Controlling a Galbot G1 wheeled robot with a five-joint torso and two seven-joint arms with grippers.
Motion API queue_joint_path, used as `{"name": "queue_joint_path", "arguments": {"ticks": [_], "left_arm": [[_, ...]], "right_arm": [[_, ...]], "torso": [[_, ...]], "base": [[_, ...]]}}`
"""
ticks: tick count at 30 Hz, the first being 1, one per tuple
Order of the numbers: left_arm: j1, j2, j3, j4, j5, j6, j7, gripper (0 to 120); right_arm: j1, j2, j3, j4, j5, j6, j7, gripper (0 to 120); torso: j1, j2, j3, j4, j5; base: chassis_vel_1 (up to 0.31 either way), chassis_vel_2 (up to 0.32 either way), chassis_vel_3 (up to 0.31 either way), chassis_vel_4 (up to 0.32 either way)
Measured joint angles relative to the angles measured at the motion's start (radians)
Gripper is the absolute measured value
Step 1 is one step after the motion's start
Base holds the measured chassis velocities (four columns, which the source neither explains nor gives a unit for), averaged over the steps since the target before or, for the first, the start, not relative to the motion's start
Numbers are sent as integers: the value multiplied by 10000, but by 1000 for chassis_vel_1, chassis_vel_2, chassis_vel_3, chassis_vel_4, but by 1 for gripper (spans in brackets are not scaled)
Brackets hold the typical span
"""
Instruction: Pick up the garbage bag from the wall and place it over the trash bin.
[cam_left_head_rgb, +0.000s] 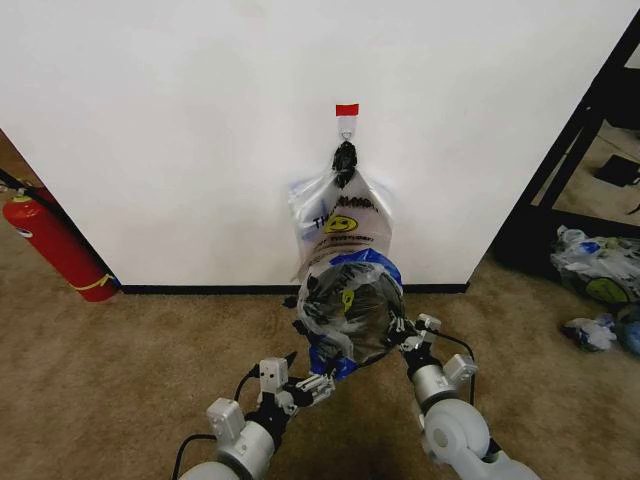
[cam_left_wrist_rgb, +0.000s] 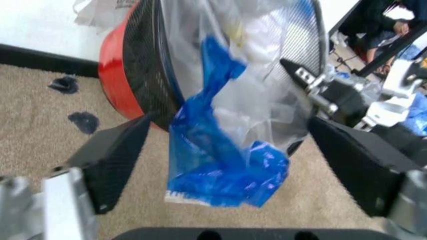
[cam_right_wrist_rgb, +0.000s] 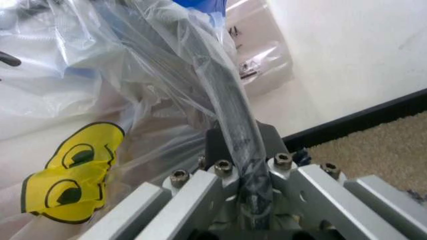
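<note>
From the head camera I see the garbage bag (cam_left_head_rgb: 352, 310) already draped over the trash bin (cam_left_head_rgb: 345, 345), which stands on the carpet just in front of the wall (cam_left_head_rgb: 180, 130). The bag is a thin, see-through film with a yellow smiley face and blue patches. It covers the bin's mouth and hangs loosely down the side nearest me.

Behind it, a thicker bunch of bags (cam_left_head_rgb: 340, 225) with a black knot hangs from the hook (cam_left_head_rgb: 346, 127) under a small red tape square (cam_left_head_rgb: 347, 109). A red fire extinguisher (cam_left_head_rgb: 55, 245) stands well apart on my left.

My right tool (cam_right_wrist_rgb: 250, 192) is at the bin's right side. Its wrist camera shows it closed on the black rim with the bag's film pinched against the rim. My left tool (cam_left_wrist_rgb: 227, 165) sits low at the front of the bin, open, its two dark fingers (cam_left_wrist_rgb: 117, 150) spread wide on either side of a dangling blue fold without touching it.

I judge the bag to be very light, limp and slippery. It has no stiffness of its own, so it will slide or billow rather than stay put. It should tear easily on the mesh or the tool's edges. The best hold seems to be a gathered fold near the rim or the hanging blue flap, pinched gently, never a single stretched layer.
</note>
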Motion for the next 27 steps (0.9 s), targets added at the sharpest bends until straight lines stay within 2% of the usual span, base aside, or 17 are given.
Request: {"name": "queue_joint_path", "arguments": {"ticks": [5,6,12,13,16,18,23,27], "left_arm": [[-88,-55,79,82,-349,93,115,68],[-88,-55,79,82,-349,93,115,68],[-100,89,3,70,-544,146,268,41],[-100,89,3,70,-544,146,268,41],[-123,157,-30,95,-581,155,328,28],[-126,161,-31,100,-582,156,333,26],[-101,235,-40,134,-582,189,575,3],[-97,341,-117,223,-487,166,903,0]], "right_arm": [[18,11,-22,120,-2,-46,-2,0],[18,11,-22,120,-2,-46,-2,0],[32,1,18,143,-1,-100,3,0],[32,1,18,143,-1,-100,3,0],[35,3,61,143,11,-107,6,0],[36,4,65,143,14,-107,6,0],[77,4,258,191,168,-171,35,0],[70,-37,338,306,408,-277,69,0]], "torso": [[0,0,0,0,0],[0,0,0,0,0],[0,0,0,0,1],[0,0,0,0,1],[0,0,0,0,1],[0,0,0,0,0],[0,0,0,0,0],[0,0,0,0,0]], "base": [[0,0,0,0],[0,0,0,0],[0,0,0,0],[0,0,0,0],[0,0,0,0],[0,0,0,0],[0,0,0,0],[0,0,0,0]]}}
